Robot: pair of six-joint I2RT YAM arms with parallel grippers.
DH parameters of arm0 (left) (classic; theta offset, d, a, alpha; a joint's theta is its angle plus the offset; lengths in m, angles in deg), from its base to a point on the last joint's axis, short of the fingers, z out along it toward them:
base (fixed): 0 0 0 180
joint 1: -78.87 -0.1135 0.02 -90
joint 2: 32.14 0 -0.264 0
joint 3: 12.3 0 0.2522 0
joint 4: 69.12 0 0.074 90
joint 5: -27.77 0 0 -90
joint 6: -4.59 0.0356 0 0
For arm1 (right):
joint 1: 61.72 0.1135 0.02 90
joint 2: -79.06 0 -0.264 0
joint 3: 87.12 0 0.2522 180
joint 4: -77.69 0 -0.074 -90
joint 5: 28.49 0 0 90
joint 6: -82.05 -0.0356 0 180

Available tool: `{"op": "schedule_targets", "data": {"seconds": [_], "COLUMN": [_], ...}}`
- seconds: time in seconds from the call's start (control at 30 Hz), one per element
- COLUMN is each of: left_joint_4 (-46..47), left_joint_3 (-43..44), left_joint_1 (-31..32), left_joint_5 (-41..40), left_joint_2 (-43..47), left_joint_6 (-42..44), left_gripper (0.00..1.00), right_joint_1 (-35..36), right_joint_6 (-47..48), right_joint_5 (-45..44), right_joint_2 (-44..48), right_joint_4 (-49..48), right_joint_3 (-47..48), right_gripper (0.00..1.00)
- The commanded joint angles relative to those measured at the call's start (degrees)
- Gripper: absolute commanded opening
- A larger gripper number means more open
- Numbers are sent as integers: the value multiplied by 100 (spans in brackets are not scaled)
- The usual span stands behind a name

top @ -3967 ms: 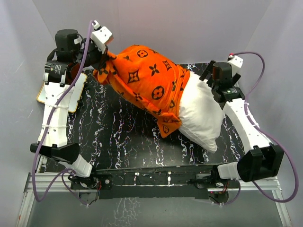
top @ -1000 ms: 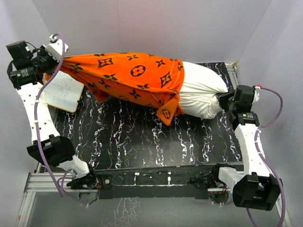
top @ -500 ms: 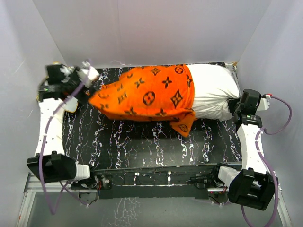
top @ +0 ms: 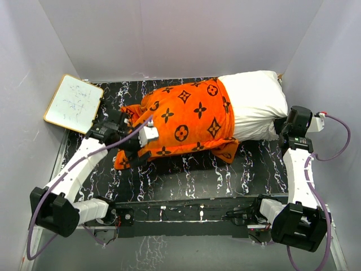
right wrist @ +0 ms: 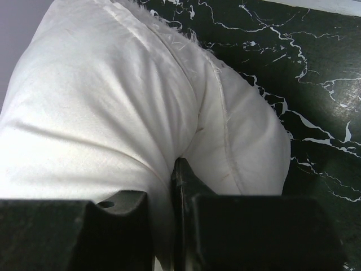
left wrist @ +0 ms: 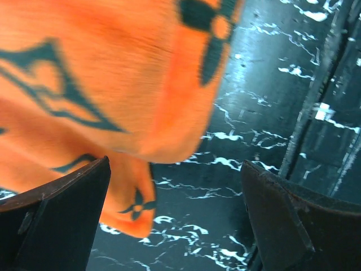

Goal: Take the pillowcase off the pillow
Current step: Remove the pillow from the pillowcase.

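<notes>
The pillowcase [top: 186,121] lies on the far bench [top: 225,175], covering the pillow's [top: 256,101] left part; the left claw [left wrist: 175,175] gapes wide beside its left end, seemingly holding nothing; the right claw [right wrist: 176,169] is pinched tight on the pillow's right end.

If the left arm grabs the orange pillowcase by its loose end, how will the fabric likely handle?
Probably floppy: the pillowcase lies in soft folds, its loose end sagging beside the left gripper, jaws open. Likely grippy rather than slippery, since it looks plush. Expect drag: it covers roughly half the pillow, which the right gripper pinches.
</notes>
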Motion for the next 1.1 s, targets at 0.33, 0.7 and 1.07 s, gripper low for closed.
{"op": "schedule_targets", "data": {"seconds": [0.33, 0.7, 1.07], "left_joint_4": [2392, 2573, 2730], "left_joint_3": [-1134, -1749, -655], "left_joint_1": [885, 626, 496], "left_joint_5": [-1847, -2051, -1772], "left_joint_2": [-45, 719, 691], "left_joint_6": [-620, -150, -1366], "left_gripper": [97, 0, 0], "right_joint_1": [-1, -1, -1], "right_joint_6": [-48, -195, -195], "right_joint_5": [-188, -123, -359], "right_joint_2": [319, 84, 232], "right_joint_4": [-666, -792, -825], "right_joint_3": [537, 749, 477], "right_gripper": [8, 8, 8]}}
